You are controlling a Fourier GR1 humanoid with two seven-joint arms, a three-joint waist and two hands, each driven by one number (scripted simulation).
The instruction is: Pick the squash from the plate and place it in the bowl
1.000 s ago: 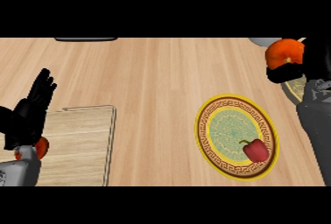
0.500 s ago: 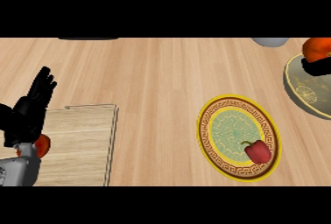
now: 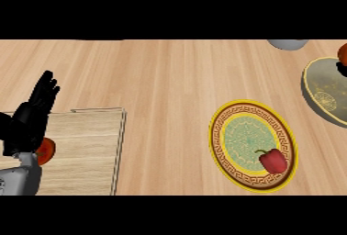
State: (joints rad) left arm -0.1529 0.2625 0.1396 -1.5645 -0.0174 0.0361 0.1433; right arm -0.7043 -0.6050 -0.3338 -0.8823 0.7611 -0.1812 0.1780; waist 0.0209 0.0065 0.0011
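1. A light wooden worktop (image 3: 156, 78) with fine lengthwise grain is filling nearly the whole view.
2. A paler rectangular wooden board (image 3: 85, 147) is lying flat on the worktop at the lower left, its edges casting a thin shadow.
3. Even, soft light is falling across the surface, leaving only faint shadows.
4. No wall, floor or window is showing.

The right hand, which held the orange squash (image 3: 343, 53) at the top right a second ago, has slid almost out of sight; only the squash's edge shows now, above the bowl (image 3: 324, 94).
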